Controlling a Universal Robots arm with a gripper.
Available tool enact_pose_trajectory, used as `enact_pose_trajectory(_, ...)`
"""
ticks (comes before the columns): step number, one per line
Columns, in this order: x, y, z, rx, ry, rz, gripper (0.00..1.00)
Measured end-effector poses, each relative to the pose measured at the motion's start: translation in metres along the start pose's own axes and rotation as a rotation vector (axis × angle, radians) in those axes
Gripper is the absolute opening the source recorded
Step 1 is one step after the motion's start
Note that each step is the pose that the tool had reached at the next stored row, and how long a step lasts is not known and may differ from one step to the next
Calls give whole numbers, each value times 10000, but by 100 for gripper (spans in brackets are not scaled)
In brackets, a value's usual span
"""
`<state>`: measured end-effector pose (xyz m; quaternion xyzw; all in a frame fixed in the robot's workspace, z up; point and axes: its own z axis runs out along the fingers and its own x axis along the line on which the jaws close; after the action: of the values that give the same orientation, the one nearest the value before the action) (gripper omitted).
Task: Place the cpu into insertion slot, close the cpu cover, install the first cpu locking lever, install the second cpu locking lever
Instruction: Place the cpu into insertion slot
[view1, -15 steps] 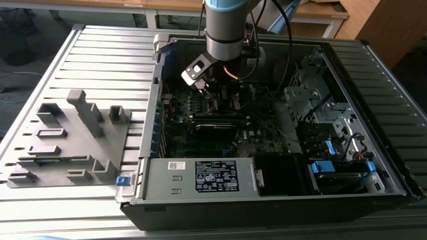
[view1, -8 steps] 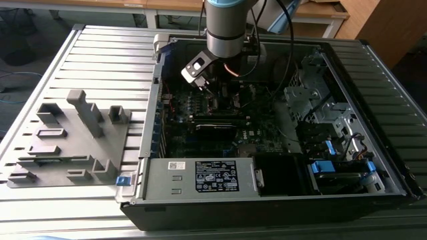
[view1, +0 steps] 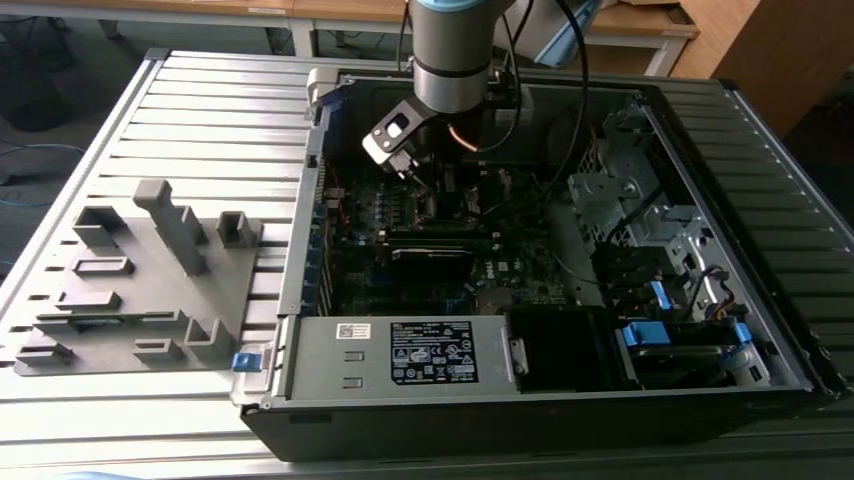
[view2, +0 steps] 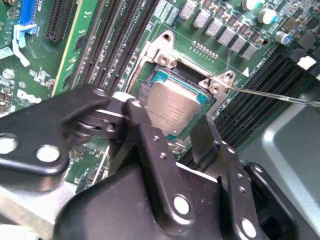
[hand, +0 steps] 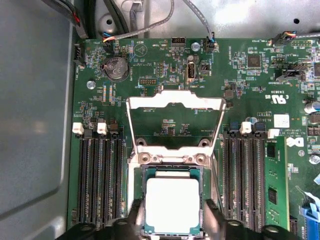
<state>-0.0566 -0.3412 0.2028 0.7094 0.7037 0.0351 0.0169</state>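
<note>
Bright even light; cpu (hand: 171, 205) face blown white; exterior view soft.

The cpu (hand: 172, 205) has a dull, matt silver-grey metal face edged with green board. The cpu cover (hand: 175, 102) is thin bare metal, brighter and lightly shiny. The circuit board (hand: 165, 65) is glossy dark green. The gripper (view2: 175, 135) is smooth black with a soft sheen. At the exterior view's left, a ribbed grey metal table (view1: 200, 100) carries a matt grey plastic fixture (view1: 134, 290).
</note>
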Motion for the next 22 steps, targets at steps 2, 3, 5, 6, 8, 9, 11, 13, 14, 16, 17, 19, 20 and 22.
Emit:
enact_pose_trajectory(2,0,0,-1,0,0,0,54)
enact_pose_trajectory(3,0,0,-1,0,0,0,54)
enact_pose_trajectory(5,0,0,-2,0,0,0,42)
enact_pose_trajectory(6,0,0,-3,0,0,0,36)
enact_pose_trajectory(8,0,0,-4,0,0,0,30)
enact_pose_trajectory(9,0,0,-4,0,0,0,30)
enact_pose_trajectory(11,0,0,-5,0,0,0,18)
enact_pose_trajectory(13,0,0,-7,0,-1,0,13)
enact_pose_trajectory(14,0,0,-7,0,0,0,11)
enact_pose_trajectory(16,0,1,-8,0,0,0,11)
enact_pose_trajectory(17,0,1,-8,-1,0,0,11)
enact_pose_trajectory(19,0,1,-9,0,0,0,11)
enact_pose_trajectory(20,0,1,-10,0,0,0,11)
enact_pose_trajectory(22,0,12,-9,2,-1,-1,11)
